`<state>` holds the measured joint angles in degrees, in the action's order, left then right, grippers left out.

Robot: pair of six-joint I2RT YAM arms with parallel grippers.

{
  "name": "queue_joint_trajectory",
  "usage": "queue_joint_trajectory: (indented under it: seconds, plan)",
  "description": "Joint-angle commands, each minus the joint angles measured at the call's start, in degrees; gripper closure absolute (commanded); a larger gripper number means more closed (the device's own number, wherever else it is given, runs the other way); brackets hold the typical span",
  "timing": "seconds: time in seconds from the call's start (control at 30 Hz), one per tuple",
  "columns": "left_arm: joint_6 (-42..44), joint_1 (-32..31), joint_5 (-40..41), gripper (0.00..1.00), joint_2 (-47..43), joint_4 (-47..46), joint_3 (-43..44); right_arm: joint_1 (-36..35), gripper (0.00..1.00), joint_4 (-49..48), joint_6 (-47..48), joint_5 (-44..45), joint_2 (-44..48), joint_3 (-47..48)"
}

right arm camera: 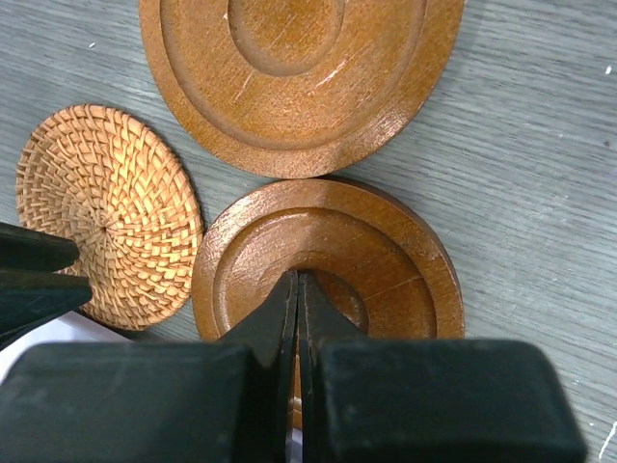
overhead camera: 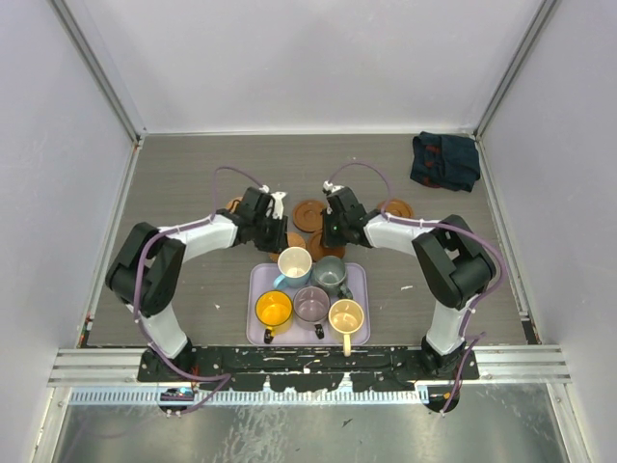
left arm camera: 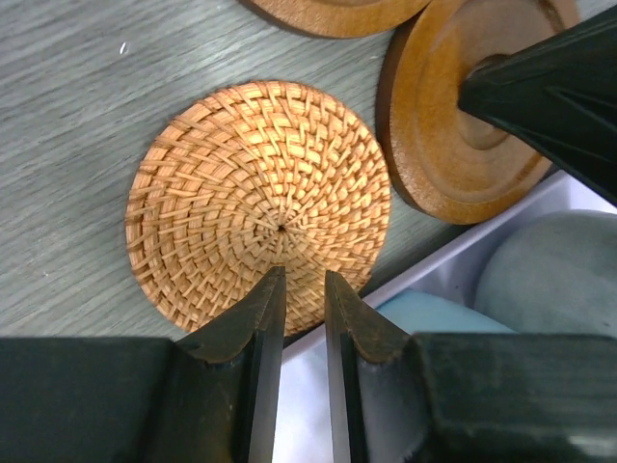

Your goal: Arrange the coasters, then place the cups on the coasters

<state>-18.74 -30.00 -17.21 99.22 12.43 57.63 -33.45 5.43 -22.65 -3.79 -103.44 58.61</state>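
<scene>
The fingers of the left gripper stand a narrow slit apart. Their tips are at the lower edge of a woven orange-brown rattan coaster in the middle of the left wrist view; whether they pinch its rim cannot be told. The fingers of the right gripper are pressed together with nothing seen between them. Their tips rest on the recessed centre of a reddish-brown ringed wooden coaster at the lower middle of the right wrist view. That disc lies just right of the woven one. A second ringed wooden coaster fills the top of that view, just beside the first.

In the overhead view both grippers hang side by side at the centre of the frame, just above a lilac rectangular tray. Five mugs stand in it: a light blue mug with white inside, a grey-green metallic mug, an orange-yellow mug, a translucent purplish-grey mug and a cream-yellow mug. A third wooden coaster lies right of centre by the right arm. A partly hidden brown coaster peeks out left of the left arm. A dark folded cloth sits in the upper right on the grey wood-grain table.
</scene>
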Motion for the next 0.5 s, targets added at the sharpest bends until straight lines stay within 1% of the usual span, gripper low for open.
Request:
queue_joint_trajectory:
  seconds: [0.0, 0.17, 0.47]
  plan:
    - [-0.7, -0.24, 1.87, 0.75, 1.81, -0.32, 2.42, -0.38, 0.98, -0.45, -1.49, 2.45, -0.86, 1.96]
    - [-0.4, -0.24, 6.39, 0.73, 4.1, 1.38, 4.14, -0.38, 1.0, 4.86, -1.96, 9.97, -2.55, 4.07]
    - [3.36, -0.24, 14.07, 0.73, 7.0, 5.4, 9.93, -0.39, 1.0, 12.3, -3.44, 22.96, -3.92, 6.88]
